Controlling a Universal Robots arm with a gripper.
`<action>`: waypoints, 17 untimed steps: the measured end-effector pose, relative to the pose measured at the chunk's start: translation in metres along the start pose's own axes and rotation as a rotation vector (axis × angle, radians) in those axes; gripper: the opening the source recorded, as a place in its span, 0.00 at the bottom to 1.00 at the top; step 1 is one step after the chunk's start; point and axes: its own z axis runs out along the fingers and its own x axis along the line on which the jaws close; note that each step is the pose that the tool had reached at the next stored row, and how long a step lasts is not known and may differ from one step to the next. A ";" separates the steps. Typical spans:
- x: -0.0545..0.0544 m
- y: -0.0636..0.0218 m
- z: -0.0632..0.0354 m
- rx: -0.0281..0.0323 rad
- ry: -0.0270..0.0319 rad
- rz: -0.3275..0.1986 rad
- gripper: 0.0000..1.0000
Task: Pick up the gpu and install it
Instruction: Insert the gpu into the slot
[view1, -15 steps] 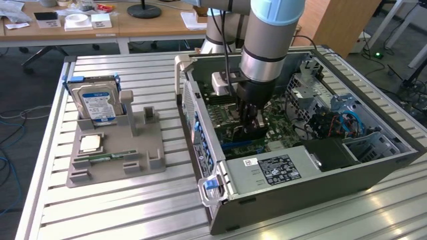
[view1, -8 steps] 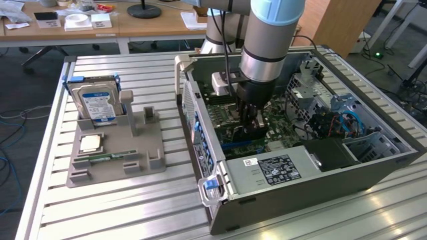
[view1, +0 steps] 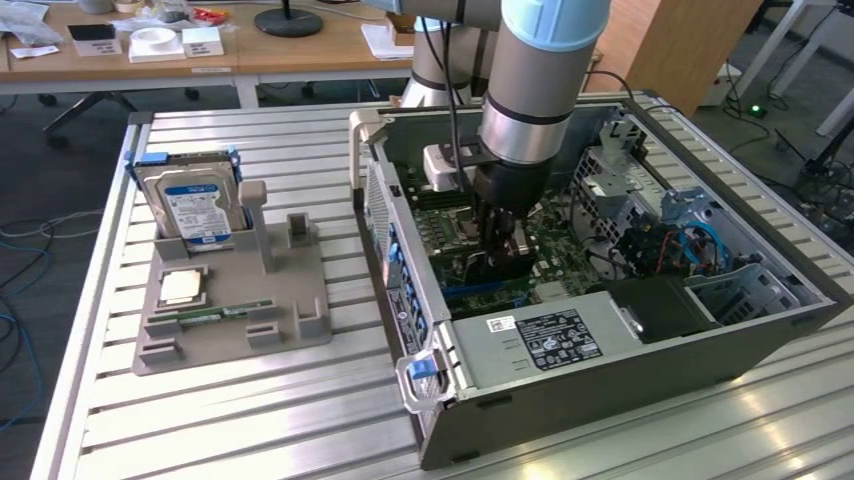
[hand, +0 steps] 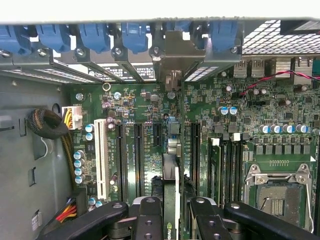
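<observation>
Closest to the wrist camera, the gripper has its two black fingers closed on the gpu, which you hold edge-on, so it reads as a thin upright plate running away from the fingers toward the slot wall. Just beyond the fingertips lies the motherboard with its row of long black slots and one white slot; the card's lower edge appears to sit over the gap between the black slots and the RAM strip, though you cannot tell from here whether the edge connector is already seated. Keep the card square to the board and press straight down along its own plane, since any tilt would likely bind the connector. Farther off, the card's metal end meets the rear opening beneath the blue clips; judge alignment there, as the bracket seems to need its bay before the card can settle. In the exterior view, the arm stands vertically inside the open case, gripper low over the board, well apart from the grey tray holding the hard drive.
</observation>
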 end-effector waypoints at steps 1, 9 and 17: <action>0.000 0.0000 0.0000 0.0000 0.0000 0.000 0.26; 0.000 -0.0013 0.0001 0.0001 -0.0007 -0.001 0.26; 0.000 -0.0014 0.0002 -0.0030 -0.0018 -0.001 0.26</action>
